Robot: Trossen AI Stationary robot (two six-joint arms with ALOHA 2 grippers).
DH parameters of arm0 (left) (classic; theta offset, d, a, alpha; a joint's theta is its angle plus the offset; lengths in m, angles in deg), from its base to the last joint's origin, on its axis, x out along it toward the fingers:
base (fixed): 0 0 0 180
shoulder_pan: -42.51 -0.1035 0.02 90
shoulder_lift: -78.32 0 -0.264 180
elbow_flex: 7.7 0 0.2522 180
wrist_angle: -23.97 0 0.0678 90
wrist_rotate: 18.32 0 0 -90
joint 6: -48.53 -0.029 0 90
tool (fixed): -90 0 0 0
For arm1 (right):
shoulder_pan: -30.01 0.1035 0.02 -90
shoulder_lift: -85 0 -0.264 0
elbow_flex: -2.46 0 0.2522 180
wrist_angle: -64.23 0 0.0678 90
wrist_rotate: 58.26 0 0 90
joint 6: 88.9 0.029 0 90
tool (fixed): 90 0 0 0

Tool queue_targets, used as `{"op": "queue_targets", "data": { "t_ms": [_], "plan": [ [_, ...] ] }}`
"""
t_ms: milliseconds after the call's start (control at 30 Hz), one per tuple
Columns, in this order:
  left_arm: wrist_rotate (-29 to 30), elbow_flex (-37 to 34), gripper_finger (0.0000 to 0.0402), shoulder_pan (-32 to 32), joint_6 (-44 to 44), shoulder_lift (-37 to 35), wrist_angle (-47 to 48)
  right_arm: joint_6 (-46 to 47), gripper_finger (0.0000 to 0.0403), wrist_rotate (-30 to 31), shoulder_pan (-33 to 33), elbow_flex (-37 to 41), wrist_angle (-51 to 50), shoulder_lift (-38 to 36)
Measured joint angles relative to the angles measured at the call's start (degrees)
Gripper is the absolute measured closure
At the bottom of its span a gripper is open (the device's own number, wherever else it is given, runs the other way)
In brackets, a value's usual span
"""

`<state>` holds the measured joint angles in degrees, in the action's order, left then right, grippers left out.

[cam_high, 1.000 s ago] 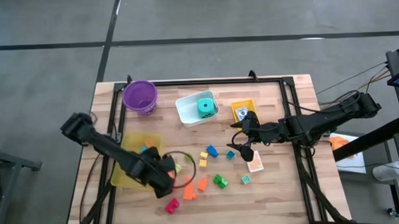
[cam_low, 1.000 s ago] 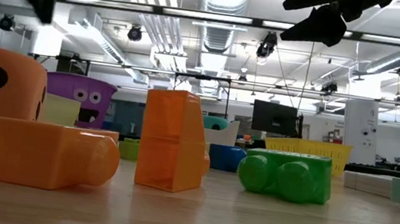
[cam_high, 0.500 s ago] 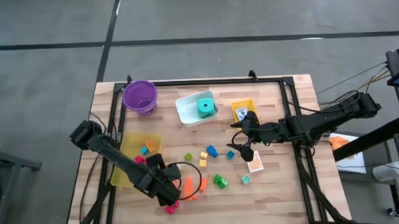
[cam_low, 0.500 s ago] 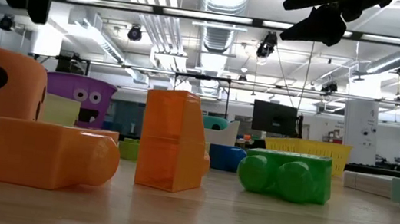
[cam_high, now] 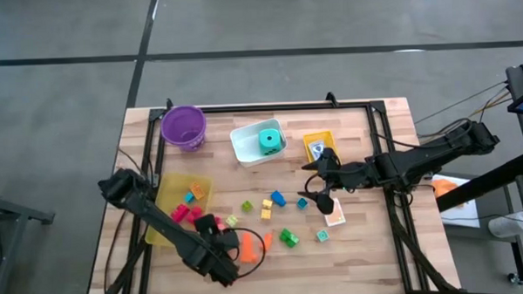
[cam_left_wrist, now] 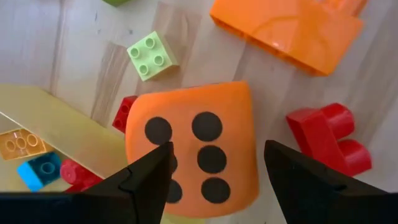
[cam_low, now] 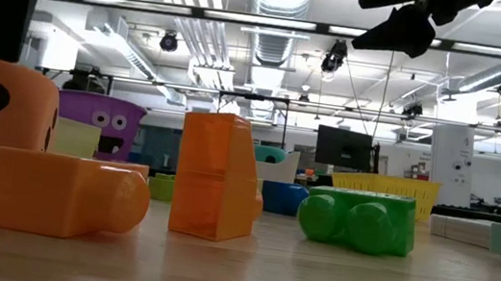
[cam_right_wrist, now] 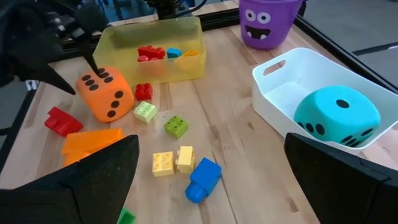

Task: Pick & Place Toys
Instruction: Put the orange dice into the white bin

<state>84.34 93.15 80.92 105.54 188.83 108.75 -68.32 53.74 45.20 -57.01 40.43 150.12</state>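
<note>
Fingers of the left gripper [cam_left_wrist: 211,180] are spreading wide on either side of the orange die [cam_left_wrist: 194,151], not yet touching it; in the left wrist view the die is showing its six-dot face to the camera. Seen from above, this gripper [cam_high: 220,253] is sitting at the lower centre of the frame, near the tabletop's [cam_high: 370,248] bottom edge, with the die mostly hidden under it. A long orange block [cam_left_wrist: 287,32] is lying beside the die, its long axis slanting down to the right in the upper right of the wrist frame. Just left of the die, the yellow tray [cam_high: 170,196] is holding several small blocks. Open wood is lying to the lower right of the high view. Right of centre, the right gripper [cam_high: 320,190] is hovering with fingers apart, empty. A teal die [cam_high: 269,141] is resting in the white tray [cam_high: 247,147].
</note>
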Motion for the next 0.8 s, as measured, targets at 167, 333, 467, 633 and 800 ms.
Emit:
{"op": "queue_targets", "data": {
  "t_ms": [167, 333, 467, 633, 800],
  "plan": [
    [1.37, -0.03, 0.0149, 0.29, 0.04, 0.13, 0.02, 0.19, 0.0004, 0.01, 0.34, 0.0, 0.01, 0.0],
    [2.09, -1.94, 0.0149, 0.22, -0.04, 0.35, -0.83, -0.55, 0.0004, 0.28, 0.34, 0.0, 0.04, 0.0],
    [0.16, -2.95, 0.0149, 0.11, -1.73, 0.19, -2.49, -1.11, 0.0004, 0.42, 0.34, 0.02, 0.06, 0.0],
    [-0.58, -3.1, 0.0149, 0.11, -3.1, 0.32, -4.16, -1.12, 0.0004, 0.44, 0.32, 0.01, 0.23, 0.0],
    [-0.89, -4.4, 0.0149, 0.11, -4.18, 2.07, -4.26, -1.1, 0.0004, 0.44, 0.34, 0.02, 0.37, 0.0]
  ]
}}
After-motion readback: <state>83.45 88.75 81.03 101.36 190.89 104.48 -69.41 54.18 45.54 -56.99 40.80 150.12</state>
